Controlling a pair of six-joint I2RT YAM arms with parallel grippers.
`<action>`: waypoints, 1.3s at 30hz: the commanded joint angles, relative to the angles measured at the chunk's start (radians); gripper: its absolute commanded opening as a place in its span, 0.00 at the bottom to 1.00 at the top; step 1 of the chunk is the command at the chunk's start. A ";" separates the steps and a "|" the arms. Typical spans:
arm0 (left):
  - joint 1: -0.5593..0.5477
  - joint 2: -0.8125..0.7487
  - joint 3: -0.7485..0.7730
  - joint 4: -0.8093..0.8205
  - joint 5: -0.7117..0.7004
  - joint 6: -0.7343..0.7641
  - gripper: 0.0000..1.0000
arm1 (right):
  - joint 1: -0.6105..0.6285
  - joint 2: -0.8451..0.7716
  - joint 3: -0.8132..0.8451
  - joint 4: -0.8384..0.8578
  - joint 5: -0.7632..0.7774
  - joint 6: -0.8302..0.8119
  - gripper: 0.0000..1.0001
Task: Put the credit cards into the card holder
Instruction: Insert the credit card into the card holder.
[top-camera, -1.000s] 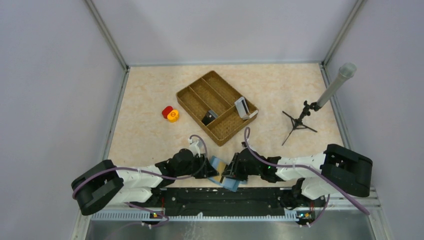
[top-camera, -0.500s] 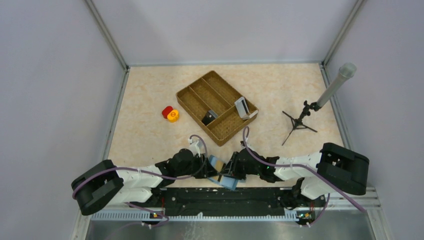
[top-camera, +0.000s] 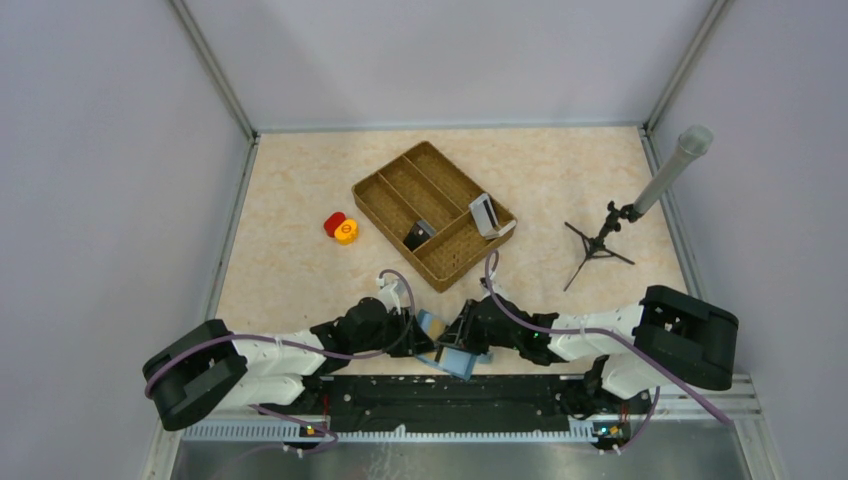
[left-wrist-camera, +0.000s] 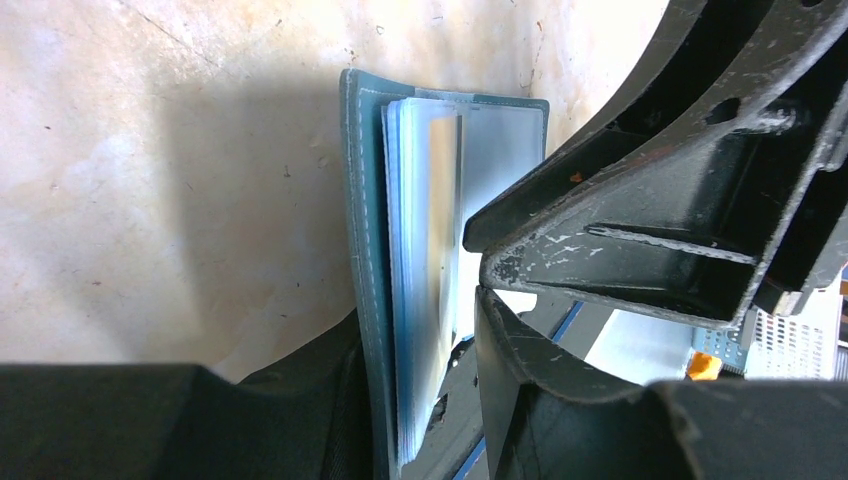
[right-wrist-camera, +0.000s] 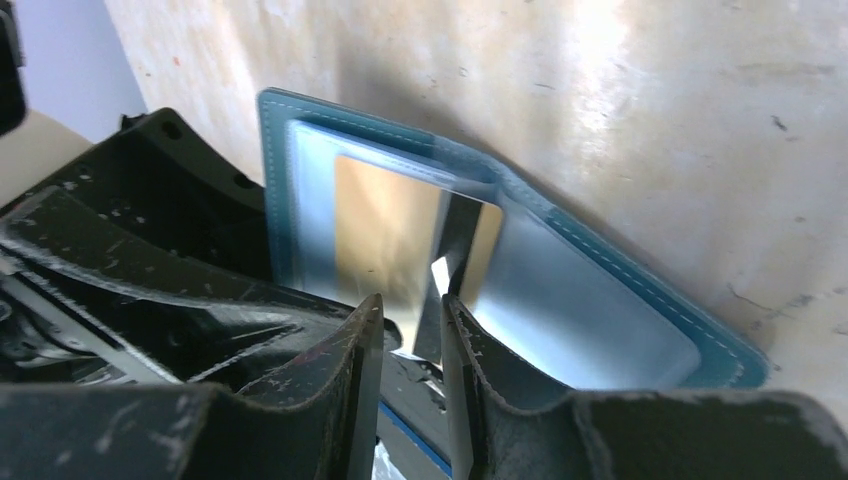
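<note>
The teal card holder lies open between both arms at the table's near edge. My left gripper is shut on one raised flap. In the left wrist view that card holder stands edge-on in the left gripper, cover against one finger and pale slotted panels toward the other. In the right wrist view a tan card sits in the card holder. My right gripper is at the card's near edge, jaws slightly apart with nothing clearly between them. Pale card-like pieces lean in the tray.
A brown woven divided tray stands mid-table with a dark item inside. Red and yellow round pieces lie to its left. A small black tripod holding a grey tube stands at the right.
The right arm has edged slightly left toward the card holder and its jaws have narrowed a little. The left arm and the holder stay about where they were.
</note>
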 joint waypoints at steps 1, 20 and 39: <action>-0.003 0.020 -0.009 -0.073 -0.036 0.015 0.40 | 0.014 0.005 0.020 0.111 0.000 0.004 0.26; -0.003 0.033 -0.016 -0.065 -0.058 -0.004 0.34 | 0.020 -0.115 -0.043 -0.107 0.080 0.074 0.30; -0.001 -0.021 -0.099 0.120 0.016 -0.035 0.10 | 0.001 0.050 -0.027 0.040 0.013 0.090 0.35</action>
